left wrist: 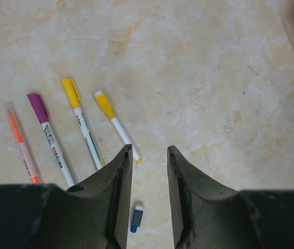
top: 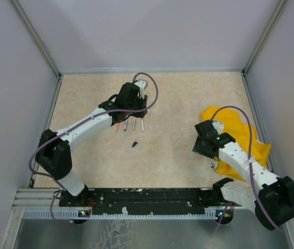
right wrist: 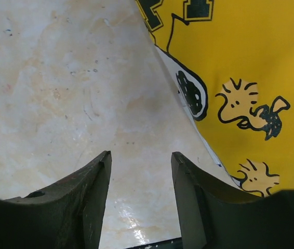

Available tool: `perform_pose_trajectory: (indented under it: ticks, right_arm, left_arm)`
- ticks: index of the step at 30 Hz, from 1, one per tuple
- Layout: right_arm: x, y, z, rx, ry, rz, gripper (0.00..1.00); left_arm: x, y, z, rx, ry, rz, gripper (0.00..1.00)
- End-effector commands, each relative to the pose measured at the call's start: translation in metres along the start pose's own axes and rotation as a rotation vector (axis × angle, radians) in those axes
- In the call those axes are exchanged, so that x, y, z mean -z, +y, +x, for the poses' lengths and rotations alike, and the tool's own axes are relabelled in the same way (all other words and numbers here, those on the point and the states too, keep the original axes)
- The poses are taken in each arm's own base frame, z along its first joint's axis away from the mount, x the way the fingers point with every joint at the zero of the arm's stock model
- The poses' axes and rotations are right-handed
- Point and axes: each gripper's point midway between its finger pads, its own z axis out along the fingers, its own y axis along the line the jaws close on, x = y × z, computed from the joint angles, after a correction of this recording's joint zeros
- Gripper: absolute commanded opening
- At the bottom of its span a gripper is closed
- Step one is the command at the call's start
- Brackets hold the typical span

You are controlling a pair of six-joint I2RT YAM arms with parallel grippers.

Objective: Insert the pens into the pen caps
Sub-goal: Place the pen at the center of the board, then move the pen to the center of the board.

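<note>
Pale grey walls [top: 12, 78] close round a beige marbled desk [top: 188, 98]. On the right lies a bunched yellow cloth [right wrist: 251, 62], printed with small cartoon birds in black outline. Its blocky black letters are cut off at the view's edge and cannot be read. Four pens [left wrist: 79, 124] lie side by side near the desk's middle: an orange-pink pen [left wrist: 22, 145], a purple-capped pen [left wrist: 45, 132] and two with yellow caps. Fine print runs along the white barrels, too small to read. A dark blue cap [left wrist: 136, 218] lies alone, just nearer than they are.

The left arm [top: 84, 127] stretches from the near left corner toward the middle. The left claw [left wrist: 148, 150] hangs over the pens' near ends, jaws apart and holding nothing; the blue cap shows through the gap. The right arm [top: 240, 161] is folded low on the right. The right claw [right wrist: 141, 154] points down at bare desk just beside the cloth's edge, jaws parted and empty.
</note>
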Motion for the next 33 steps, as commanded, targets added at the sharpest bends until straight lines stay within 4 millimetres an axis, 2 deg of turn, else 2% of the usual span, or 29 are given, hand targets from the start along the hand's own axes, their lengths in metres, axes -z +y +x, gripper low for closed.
perform_pose_trajectory:
  ticks: [1,9,15,23,33]
  right_arm:
    - [-0.004,-0.003,0.002,-0.037,0.037,0.003,0.51]
    - [-0.026,-0.026,-0.008,-0.102,0.003,0.112,0.54]
    - [-0.032,-0.043,-0.018,-0.119,-0.028,0.170,0.54]
    - [-0.047,-0.046,-0.003,-0.094,0.044,0.194,0.54]
    - [-0.044,-0.040,0.010,-0.090,0.116,0.154,0.47]
  left_arm:
    - [0.006,-0.002,-0.009,-0.015,-0.026,0.027,0.38]
    - [0.005,-0.004,-0.008,-0.017,-0.022,0.039,0.38]
    - [0.003,-0.005,-0.006,-0.019,-0.016,0.042,0.38]
    - [0.002,-0.004,-0.005,-0.022,-0.014,0.037,0.38]
    - [-0.002,-0.007,-0.002,-0.020,0.002,0.053,0.38]
